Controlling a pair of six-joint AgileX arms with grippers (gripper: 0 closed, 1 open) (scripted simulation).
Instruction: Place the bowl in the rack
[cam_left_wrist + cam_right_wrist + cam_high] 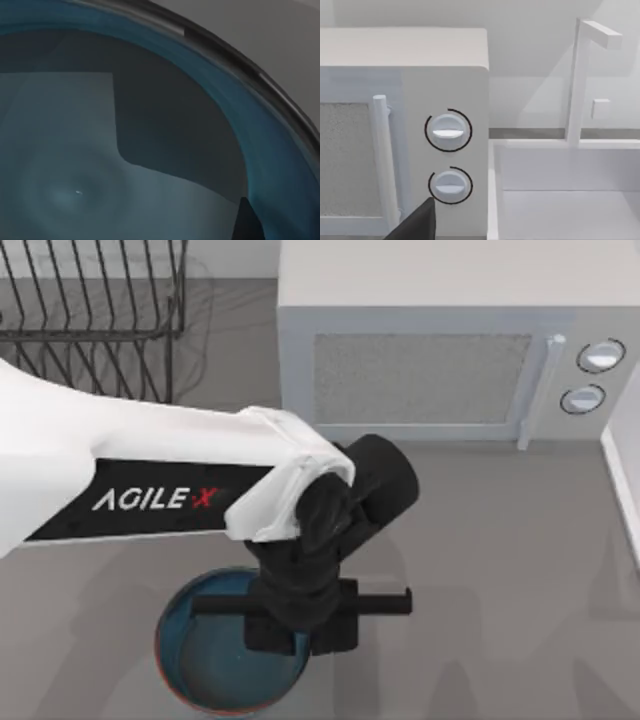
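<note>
Low over the right-hand part of the bowl [215, 660], near the table's front edge and left of centre: the left gripper [300, 632], pointing straight down from the end of the left arm. In the left wrist view, close on the bowl's glossy blue inside and greyish bottom, with the dark rim curving just beyond. How wide the left gripper stands, and whether anything is gripped yet: cannot tell, since the wrist housing covers it from above. Bowl seemingly flat on the table, mouth up. Round, so no long axis to line up with; any point on the rim as good as another for a pinch. Key relation for the coming move: the rack [95, 315] far back at the table's left rear corner, well apart from the bowl, so up and leftward across the top view. Slanted tines in rows there, so probably a need to tip the bowl on edge and slot it between them. Rack on the left arm's own side, clearly nearer to it than to the right arm, parked off to the right with its wrist camera facing the two dials of the microwave [450, 360]. Readable writing: "AGILE·X" in white on the black panel of the left arm, the X in red. No legible marks on the microwave or its dials.
</note>
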